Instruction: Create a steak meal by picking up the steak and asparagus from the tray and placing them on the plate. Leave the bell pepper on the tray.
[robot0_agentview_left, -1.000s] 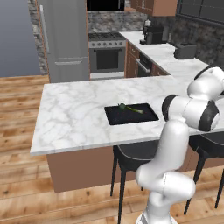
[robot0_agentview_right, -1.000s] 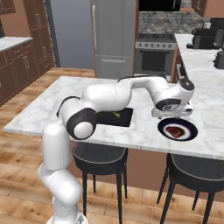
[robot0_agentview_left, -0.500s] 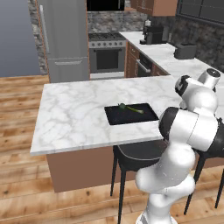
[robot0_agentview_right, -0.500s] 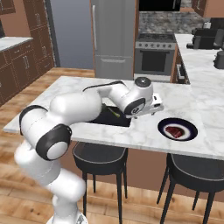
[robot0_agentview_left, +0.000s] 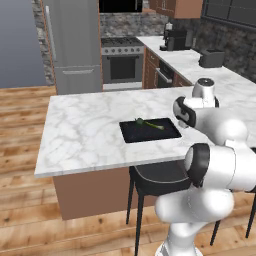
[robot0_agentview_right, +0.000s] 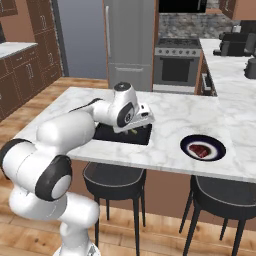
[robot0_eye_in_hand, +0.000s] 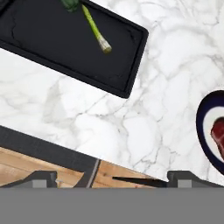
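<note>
The steak (robot0_agentview_right: 200, 151) lies on the white centre of the round dark-rimmed plate (robot0_agentview_right: 218, 143), which sits on the marble island counter (robot0_agentview_right: 175, 115) well to the right of the tray and close to the near edge. In the hand view a slice of the same plate shows at the right edge with the red meat on it. The asparagus (robot0_eye_in_hand: 96, 30) lies on the black tray (robot0_eye_in_hand: 52, 46), a thin pale green stalk, one end touching or lying just beside the dark green bell pepper (robot0_eye_in_hand: 71, 4) toward the tray's far side. From the left base view the stalk and the pepper sit together on the far half of the tray, which rests mid-counter near the front edge. The gripper (robot0_eye_in_hand: 111, 178) hangs above the counter's near edge, between tray and plate, nearer the tray; its two finger tips stand wide apart with nothing between them. Below the counter edge a black stool seat (robot0_agentview_right: 116, 176) and wooden floor (robot0_agentview_right: 30, 230) show.
</note>
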